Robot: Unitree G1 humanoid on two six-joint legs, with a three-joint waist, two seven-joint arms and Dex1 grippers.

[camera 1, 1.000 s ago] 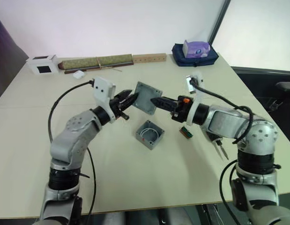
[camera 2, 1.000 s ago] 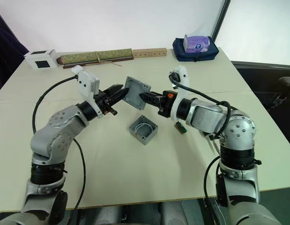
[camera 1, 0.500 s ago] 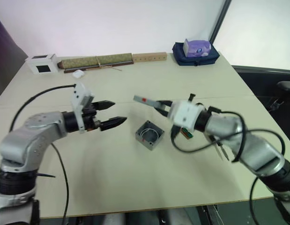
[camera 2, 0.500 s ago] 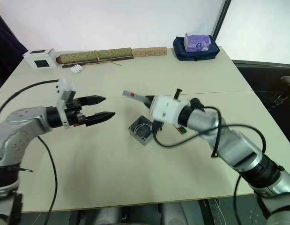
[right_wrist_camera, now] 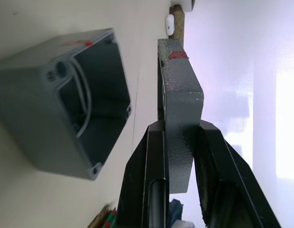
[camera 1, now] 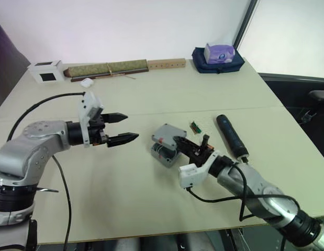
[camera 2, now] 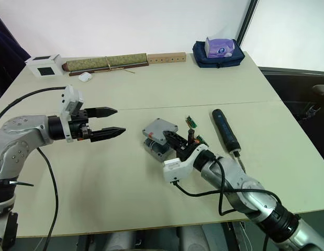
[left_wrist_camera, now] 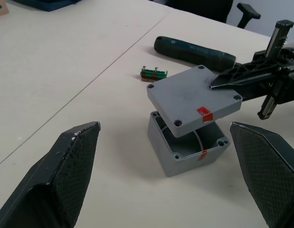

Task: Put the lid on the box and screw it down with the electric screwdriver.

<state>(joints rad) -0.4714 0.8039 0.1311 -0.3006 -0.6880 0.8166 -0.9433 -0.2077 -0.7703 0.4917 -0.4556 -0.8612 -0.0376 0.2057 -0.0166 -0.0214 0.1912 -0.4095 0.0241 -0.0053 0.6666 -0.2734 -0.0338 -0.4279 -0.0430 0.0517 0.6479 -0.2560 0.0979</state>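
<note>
The right tool grips the flat grey metal lid by its edge, tilted just above the open grey cast-metal box on the tabletop; white wire curls inside. The left tool hangs open, well apart.

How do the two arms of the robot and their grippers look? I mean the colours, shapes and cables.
Both arms have rounded silver-grey metal shells with black joints. A white boxy camera mount sits at each wrist, and a black cable loops along each arm. The left gripper and the right gripper each have two black, tapering, pointed fingers with a finely textured surface.
</note>
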